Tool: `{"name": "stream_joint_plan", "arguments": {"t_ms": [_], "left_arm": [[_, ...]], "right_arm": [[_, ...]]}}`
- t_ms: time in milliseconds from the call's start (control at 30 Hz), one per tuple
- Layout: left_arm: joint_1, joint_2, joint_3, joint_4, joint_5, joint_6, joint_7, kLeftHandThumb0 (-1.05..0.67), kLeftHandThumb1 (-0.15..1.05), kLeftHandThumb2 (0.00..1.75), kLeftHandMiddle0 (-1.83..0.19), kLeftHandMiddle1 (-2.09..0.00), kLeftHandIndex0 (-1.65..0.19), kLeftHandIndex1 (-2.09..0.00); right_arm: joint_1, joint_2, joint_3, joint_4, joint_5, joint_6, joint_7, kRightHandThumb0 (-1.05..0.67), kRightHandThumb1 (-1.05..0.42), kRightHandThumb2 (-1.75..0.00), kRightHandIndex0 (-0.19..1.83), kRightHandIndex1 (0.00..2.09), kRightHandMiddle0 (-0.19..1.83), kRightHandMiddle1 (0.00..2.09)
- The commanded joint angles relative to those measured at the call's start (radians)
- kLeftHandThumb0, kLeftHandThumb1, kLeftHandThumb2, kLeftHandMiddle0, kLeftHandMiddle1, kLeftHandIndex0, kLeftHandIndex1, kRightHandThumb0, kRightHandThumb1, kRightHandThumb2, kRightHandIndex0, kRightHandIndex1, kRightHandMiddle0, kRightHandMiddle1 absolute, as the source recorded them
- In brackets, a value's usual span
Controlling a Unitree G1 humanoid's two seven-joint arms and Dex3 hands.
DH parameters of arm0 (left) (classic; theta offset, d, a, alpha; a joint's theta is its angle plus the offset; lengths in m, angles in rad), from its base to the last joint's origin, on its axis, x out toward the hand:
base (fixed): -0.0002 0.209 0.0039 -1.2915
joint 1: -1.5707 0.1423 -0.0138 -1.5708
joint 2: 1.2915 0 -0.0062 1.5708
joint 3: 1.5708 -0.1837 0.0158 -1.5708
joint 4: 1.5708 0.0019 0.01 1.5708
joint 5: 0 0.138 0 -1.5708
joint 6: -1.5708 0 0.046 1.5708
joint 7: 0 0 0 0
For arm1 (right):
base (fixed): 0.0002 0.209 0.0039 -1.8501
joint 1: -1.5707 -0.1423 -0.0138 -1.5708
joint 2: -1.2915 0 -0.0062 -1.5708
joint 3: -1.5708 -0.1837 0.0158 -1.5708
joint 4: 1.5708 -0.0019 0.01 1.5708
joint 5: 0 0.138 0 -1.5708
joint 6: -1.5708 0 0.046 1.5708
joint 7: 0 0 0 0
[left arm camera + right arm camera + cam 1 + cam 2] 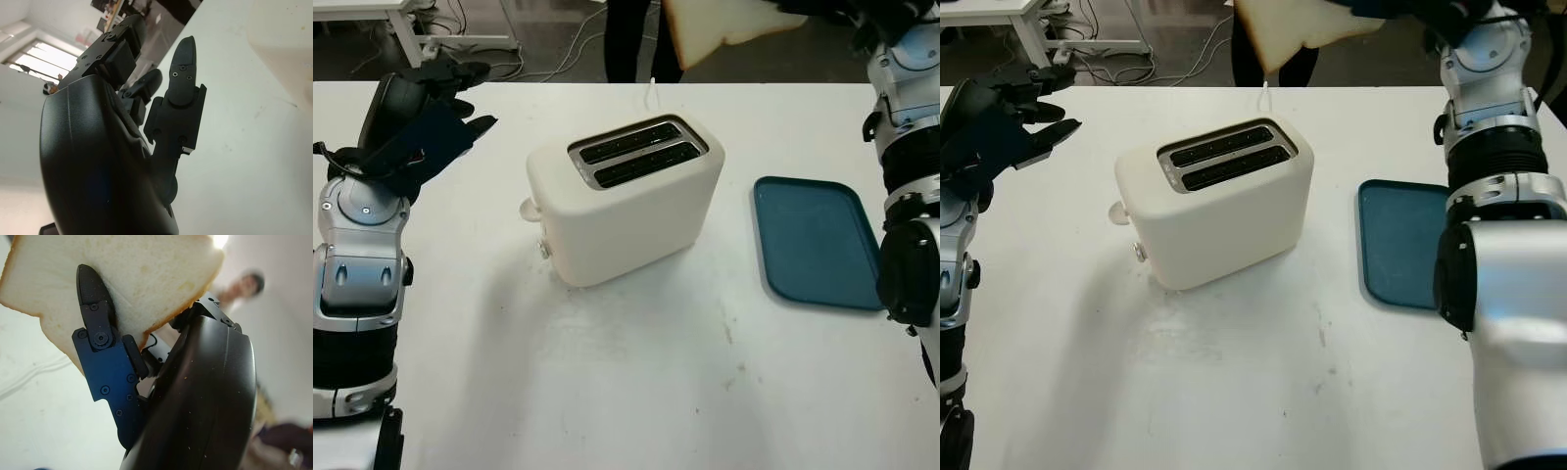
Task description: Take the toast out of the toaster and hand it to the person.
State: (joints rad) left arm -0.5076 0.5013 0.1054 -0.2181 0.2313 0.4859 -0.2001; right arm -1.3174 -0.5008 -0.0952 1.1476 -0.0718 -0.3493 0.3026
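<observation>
Up at one o'clock from the toaster (625,201), beyond the table's (636,392) far edge, the raised right hand (1420,10) grips the toast (724,24), fingers (95,308) pressed on its face. At nine o'clock, the left hand (416,132) hovers open, holding nothing.

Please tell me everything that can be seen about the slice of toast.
The toast is one slice of pale, barely browned bread with a thin tan crust and a soft white crumb. It is out of the toaster, held high above the table's far edge by the right hand, whose black finger presses on its flat face. It hangs tilted, toward the person standing behind the table.
</observation>
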Motion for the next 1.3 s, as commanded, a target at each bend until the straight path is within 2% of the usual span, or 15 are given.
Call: {"name": "stream_joint_plan", "arguments": {"t_ms": [0,67,133,200,333,433,667,867,1033,1267], "left_arm": [[0.011,0.000,0.010,-0.005,-0.008,-0.005,0.002,-0.30,0.92,0.19,-0.41,-0.65,-0.63,0.00],[0.012,0.004,0.008,-0.004,-0.005,-0.006,0.000,-0.31,0.92,0.19,-0.41,-0.65,-0.63,0.00],[0.012,0.002,0.011,-0.005,-0.007,0.000,0.000,-0.32,0.92,0.19,-0.41,-0.65,-0.63,0.00],[0.012,0.001,0.011,-0.007,-0.008,0.004,-0.001,-0.31,0.92,0.19,-0.41,-0.65,-0.62,0.00],[0.011,-0.004,0.013,-0.007,-0.014,0.009,-0.002,-0.31,0.92,0.19,-0.41,-0.65,-0.62,0.00],[0.011,-0.005,0.013,-0.003,-0.015,0.008,-0.001,-0.31,0.92,0.19,-0.41,-0.65,-0.62,0.00],[0.012,-0.001,0.011,-0.008,-0.010,0.004,0.002,-0.30,0.92,0.19,-0.41,-0.65,-0.62,-0.01],[0.012,-0.005,0.017,-0.011,-0.015,0.023,0.001,-0.30,0.92,0.18,-0.40,-0.64,-0.62,-0.01],[0.009,-0.035,0.038,-0.026,-0.041,0.066,0.012,-0.30,0.92,0.17,-0.38,-0.62,-0.60,0.00],[0.014,-0.022,0.022,-0.025,-0.029,0.041,0.011,-0.29,0.92,0.18,-0.39,-0.62,-0.60,0.00]], "right_arm": [[0.034,0.013,-0.029,0.023,0.029,0.018,-0.047,-0.48,-0.92,-0.34,1.08,1.75,0.87,1.75],[0.061,0.017,-0.047,0.050,0.034,0.013,-0.101,-0.38,-0.92,-0.38,1.04,1.75,0.81,1.75],[0.081,0.029,-0.068,0.072,0.047,0.034,-0.149,-0.36,-0.92,-0.38,1.00,1.75,0.77,1.75],[0.099,0.052,-0.096,0.088,0.069,0.067,-0.199,-0.33,-0.92,-0.36,0.92,1.75,0.63,1.75],[0.130,0.083,-0.124,0.114,0.088,0.105,-0.266,-0.20,-0.92,-0.47,0.85,1.75,0.43,1.75],[0.157,0.091,-0.115,0.124,0.071,0.100,-0.294,-0.18,-0.92,-0.50,0.85,1.75,0.45,1.75],[0.200,0.142,-0.184,0.145,0.136,0.136,-0.311,-0.20,-0.92,-0.47,0.87,1.75,0.50,1.75],[0.217,0.176,-0.200,0.151,0.142,0.158,-0.376,-0.13,-0.92,-0.50,0.76,1.75,0.32,1.75],[0.239,0.177,-0.175,0.157,0.107,0.160,-0.406,-0.14,-0.92,-0.48,0.75,1.75,0.33,1.75],[0.270,0.172,-0.140,0.165,0.071,0.164,-0.408,-0.18,-0.92,-0.46,0.78,1.75,0.43,1.75]]}}
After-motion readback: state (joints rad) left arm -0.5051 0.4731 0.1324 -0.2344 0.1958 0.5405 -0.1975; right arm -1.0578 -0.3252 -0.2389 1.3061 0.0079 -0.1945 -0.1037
